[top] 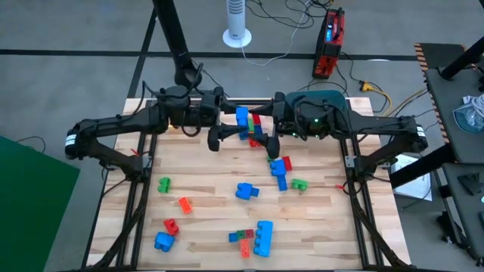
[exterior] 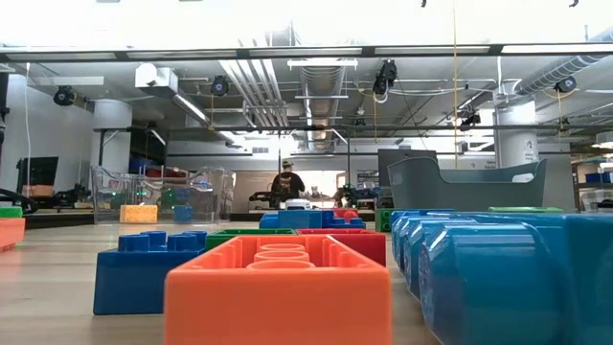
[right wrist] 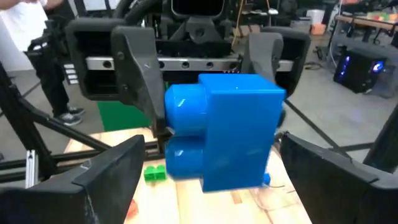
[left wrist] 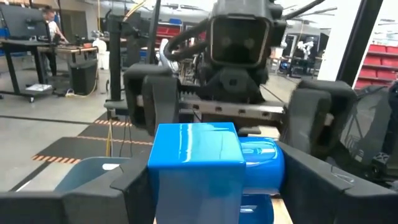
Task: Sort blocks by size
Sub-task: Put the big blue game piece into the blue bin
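Handover looks like the step: a chunky blue block (top: 242,119) hangs above the desk's (top: 212,196) far edge between both tools. The left tool (top: 228,128) and right tool (top: 261,130) stand close on either side; which one clamps it I cannot tell. If neither clamps firmly, it may drop among loose blocks (top: 249,191).

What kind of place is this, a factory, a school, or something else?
Most likely a robotics lab or workshop in an industrial hall. The low view shows bare ceiling pipes and ducts, a person at a workstation, and toy blocks on a wooden table.
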`<state>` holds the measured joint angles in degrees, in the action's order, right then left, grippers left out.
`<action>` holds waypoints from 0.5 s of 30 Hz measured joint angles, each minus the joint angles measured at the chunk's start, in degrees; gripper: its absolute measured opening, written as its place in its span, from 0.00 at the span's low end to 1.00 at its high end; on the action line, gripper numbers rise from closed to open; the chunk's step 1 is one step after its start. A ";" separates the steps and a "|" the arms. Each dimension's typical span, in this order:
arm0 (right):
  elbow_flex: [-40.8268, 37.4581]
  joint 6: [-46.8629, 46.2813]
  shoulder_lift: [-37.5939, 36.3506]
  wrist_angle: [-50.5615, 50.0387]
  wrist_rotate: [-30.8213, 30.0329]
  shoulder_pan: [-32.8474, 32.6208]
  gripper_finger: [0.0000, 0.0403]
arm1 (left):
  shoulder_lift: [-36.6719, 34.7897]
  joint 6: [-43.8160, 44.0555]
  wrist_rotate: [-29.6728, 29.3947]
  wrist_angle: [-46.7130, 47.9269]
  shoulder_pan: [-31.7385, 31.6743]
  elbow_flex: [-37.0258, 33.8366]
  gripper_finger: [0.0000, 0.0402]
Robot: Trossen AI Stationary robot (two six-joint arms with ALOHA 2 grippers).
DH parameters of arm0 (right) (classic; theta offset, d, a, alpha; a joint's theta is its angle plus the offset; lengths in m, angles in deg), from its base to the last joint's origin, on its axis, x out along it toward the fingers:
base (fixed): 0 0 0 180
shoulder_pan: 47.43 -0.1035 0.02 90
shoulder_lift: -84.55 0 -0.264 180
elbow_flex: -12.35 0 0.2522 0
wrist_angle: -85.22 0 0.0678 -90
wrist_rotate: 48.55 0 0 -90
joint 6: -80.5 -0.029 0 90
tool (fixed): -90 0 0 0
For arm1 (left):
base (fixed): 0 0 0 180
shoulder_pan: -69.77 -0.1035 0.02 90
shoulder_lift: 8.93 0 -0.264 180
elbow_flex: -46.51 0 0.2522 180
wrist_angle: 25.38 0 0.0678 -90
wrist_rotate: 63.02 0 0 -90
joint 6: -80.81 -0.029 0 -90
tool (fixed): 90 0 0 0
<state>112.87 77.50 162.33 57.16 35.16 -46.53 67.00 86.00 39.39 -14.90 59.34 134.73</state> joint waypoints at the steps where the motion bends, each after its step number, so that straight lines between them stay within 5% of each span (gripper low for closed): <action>1: 0.07 -0.09 0.20 0.05 0.44 -0.02 0.90 | 0.37 0.02 0.20 -0.28 0.00 0.06 0.63; 15: 0.13 0.63 0.78 -0.13 0.31 0.22 0.90 | 3.95 0.02 2.79 -0.72 0.00 5.23 0.63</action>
<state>113.00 78.13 163.11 57.02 35.47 -46.30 70.95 86.02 42.18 -15.62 59.34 139.95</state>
